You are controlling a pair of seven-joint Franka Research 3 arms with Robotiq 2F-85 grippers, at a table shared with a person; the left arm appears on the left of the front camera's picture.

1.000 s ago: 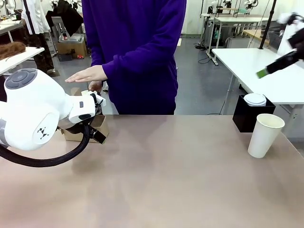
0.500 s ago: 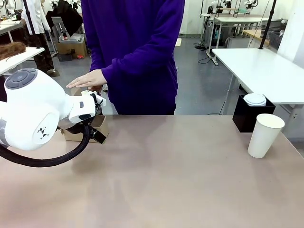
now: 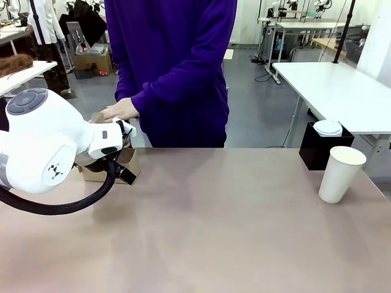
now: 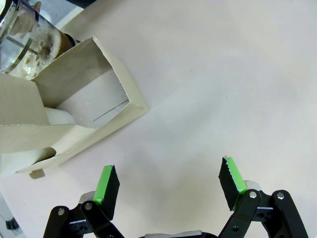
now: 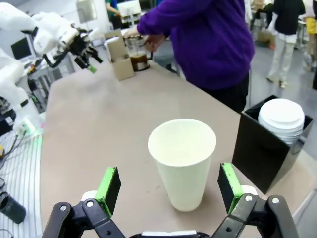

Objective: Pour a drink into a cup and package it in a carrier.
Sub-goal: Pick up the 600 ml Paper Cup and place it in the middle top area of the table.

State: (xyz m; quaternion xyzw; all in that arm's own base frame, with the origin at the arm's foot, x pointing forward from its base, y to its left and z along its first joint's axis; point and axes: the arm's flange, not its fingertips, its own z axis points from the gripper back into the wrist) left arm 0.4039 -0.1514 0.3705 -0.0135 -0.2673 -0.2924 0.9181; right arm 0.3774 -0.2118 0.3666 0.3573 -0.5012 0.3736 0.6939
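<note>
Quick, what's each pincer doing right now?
Left pincer: open, empty, beside the carrier.
Right pincer: open, empty, facing the cup.

The left arm (image 3: 43,143) bends low over the far left corner of the worktop (image 3: 232,232). The left pincer (image 4: 168,173) hangs just above the worktop, jaws spread wide, empty. The right pincer (image 5: 168,183) hovers over the worktop's right end, also wide apart.
</note>
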